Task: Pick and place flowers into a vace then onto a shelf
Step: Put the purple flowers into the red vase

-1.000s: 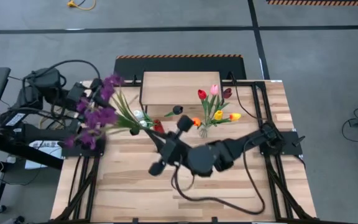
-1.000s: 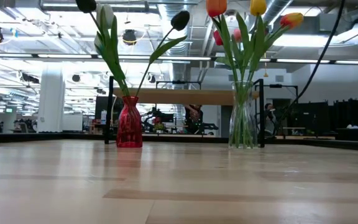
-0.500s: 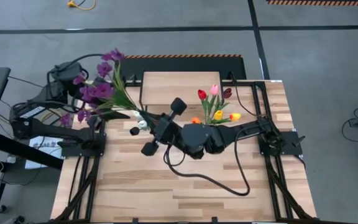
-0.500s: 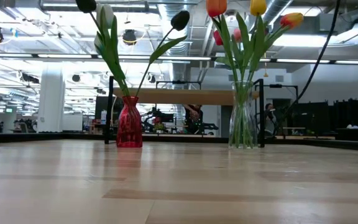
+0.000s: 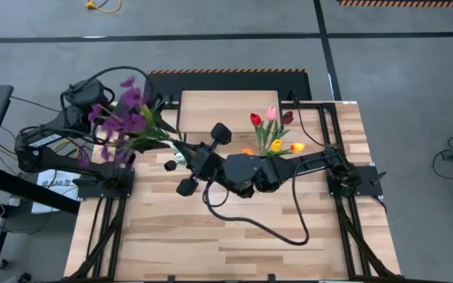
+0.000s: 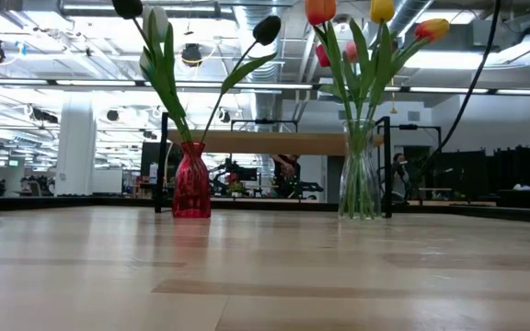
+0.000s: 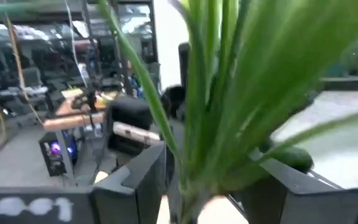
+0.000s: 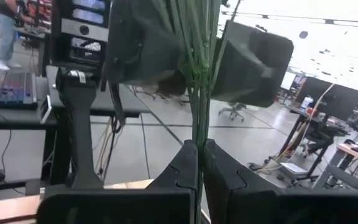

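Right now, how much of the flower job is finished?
Done: tulips stand in the clear glass vase and the red glass vase. In hand: the right hand grips the leafy purple-blossom sprig. Left: it needs a vase, and both vases stand on the table, not the light-wood shelf.

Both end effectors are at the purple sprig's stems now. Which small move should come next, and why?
Probably the left end effector should close. The right end effector is already shut on the green stems of the leafy purple-blossom sprig, but the left is still part open around them, so the handover isn't complete.
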You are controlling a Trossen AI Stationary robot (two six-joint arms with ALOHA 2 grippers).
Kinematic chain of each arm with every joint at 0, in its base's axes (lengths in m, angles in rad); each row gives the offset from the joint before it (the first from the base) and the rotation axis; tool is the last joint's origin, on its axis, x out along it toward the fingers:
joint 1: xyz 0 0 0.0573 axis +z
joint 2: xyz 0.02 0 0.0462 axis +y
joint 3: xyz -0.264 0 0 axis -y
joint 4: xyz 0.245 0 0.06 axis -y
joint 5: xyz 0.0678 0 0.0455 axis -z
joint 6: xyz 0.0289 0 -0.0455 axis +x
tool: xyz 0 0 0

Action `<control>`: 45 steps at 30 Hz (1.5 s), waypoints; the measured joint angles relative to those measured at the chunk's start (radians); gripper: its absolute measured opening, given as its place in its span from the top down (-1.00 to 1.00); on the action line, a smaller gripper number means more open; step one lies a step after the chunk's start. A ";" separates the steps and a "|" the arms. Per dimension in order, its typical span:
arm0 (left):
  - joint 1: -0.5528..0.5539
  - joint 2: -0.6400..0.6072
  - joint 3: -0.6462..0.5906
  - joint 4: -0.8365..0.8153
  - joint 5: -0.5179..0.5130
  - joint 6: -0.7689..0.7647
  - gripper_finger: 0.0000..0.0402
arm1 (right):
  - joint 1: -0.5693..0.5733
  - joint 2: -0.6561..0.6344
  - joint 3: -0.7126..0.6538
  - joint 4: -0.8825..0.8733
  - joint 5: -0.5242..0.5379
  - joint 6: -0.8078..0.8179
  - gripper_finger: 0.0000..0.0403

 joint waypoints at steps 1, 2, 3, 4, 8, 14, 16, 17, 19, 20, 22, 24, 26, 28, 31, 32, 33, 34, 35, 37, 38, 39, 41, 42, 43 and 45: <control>0.000 0.000 0.000 0.009 -0.009 0.000 0.17 | -0.001 0.001 0.000 -0.001 0.000 0.000 1.00; 0.000 0.000 0.000 0.012 -0.012 0.000 0.17 | -0.001 0.000 0.000 0.002 0.001 0.000 1.00; 0.000 0.000 0.000 0.013 -0.013 0.000 0.17 | -0.002 -0.002 0.001 0.003 0.001 0.001 1.00; 0.001 0.001 0.000 0.016 -0.014 -0.001 0.17 | -0.004 -0.004 0.001 0.003 0.001 0.001 1.00; 0.001 0.005 0.000 0.016 -0.018 -0.001 0.17 | -0.006 -0.004 0.001 -0.004 0.001 0.009 1.00; 0.001 -0.017 0.000 0.015 -0.066 0.008 0.17 | -0.004 -0.004 0.001 -0.014 0.002 0.022 1.00; 0.001 -0.028 0.000 0.016 -0.082 0.015 0.17 | -0.004 -0.004 0.001 -0.025 0.003 0.032 1.00; 0.001 -0.033 0.000 0.016 -0.088 0.016 0.17 | -0.004 -0.004 0.001 -0.031 0.004 0.037 1.00; 0.001 -0.043 0.000 0.023 -0.091 0.016 0.17 | -0.004 -0.004 0.001 -0.036 0.004 0.037 1.00; 0.001 -0.047 0.000 0.025 -0.094 0.016 0.17 | -0.004 -0.004 0.001 -0.036 0.004 0.038 1.00; 0.001 -0.050 0.000 0.028 -0.105 0.015 0.17 | -0.004 -0.004 0.001 -0.035 0.004 0.038 1.00; 0.001 -0.048 0.000 0.025 -0.110 0.007 0.18 | -0.004 -0.004 0.001 -0.035 0.003 0.037 1.00; 0.001 -0.047 0.000 0.019 -0.110 -0.003 0.24 | -0.004 -0.004 0.001 -0.038 -0.009 0.037 1.00; 0.001 -0.047 0.000 0.020 -0.105 -0.004 0.35 | -0.005 -0.004 0.002 -0.048 -0.036 0.045 0.99; 0.001 -0.045 0.000 0.019 -0.096 -0.004 0.64 | -0.005 -0.004 0.002 -0.070 -0.044 0.062 0.92; 0.001 -0.045 0.000 0.019 -0.096 -0.003 0.75 | -0.005 -0.004 0.002 -0.078 -0.044 0.064 0.88; 0.001 -0.046 0.000 0.019 -0.093 0.001 0.86 | -0.005 -0.005 0.003 -0.091 -0.045 0.065 0.83; 0.001 -0.048 0.000 0.018 -0.088 0.004 0.92 | -0.003 -0.005 0.003 -0.104 -0.045 0.075 0.78; 0.001 -0.051 0.000 0.018 -0.088 0.004 0.94 | -0.002 -0.005 0.003 -0.122 -0.046 0.081 0.73; 0.001 -0.058 0.003 0.018 -0.090 0.005 0.94 | 0.003 -0.005 0.003 -0.153 -0.048 0.088 0.63; 0.001 -0.063 0.012 0.006 -0.091 0.007 0.95 | 0.007 -0.005 0.003 -0.163 -0.045 0.088 0.59; 0.002 -0.066 0.024 -0.014 -0.094 0.016 0.97 | 0.012 -0.005 0.003 -0.172 -0.032 0.088 0.55; 0.002 -0.067 0.061 -0.041 -0.104 0.035 0.98 | 0.023 -0.005 0.003 -0.189 -0.001 0.088 0.49; 0.002 -0.067 0.087 -0.072 -0.117 0.044 0.98 | 0.028 -0.005 0.003 -0.199 0.009 0.088 0.47; 0.002 -0.067 0.118 -0.110 -0.135 0.053 0.98 | 0.033 -0.005 0.003 -0.206 0.015 0.087 0.45; 0.001 -0.066 0.186 -0.184 -0.183 0.077 0.98 | 0.046 -0.005 0.003 -0.217 0.031 0.087 0.42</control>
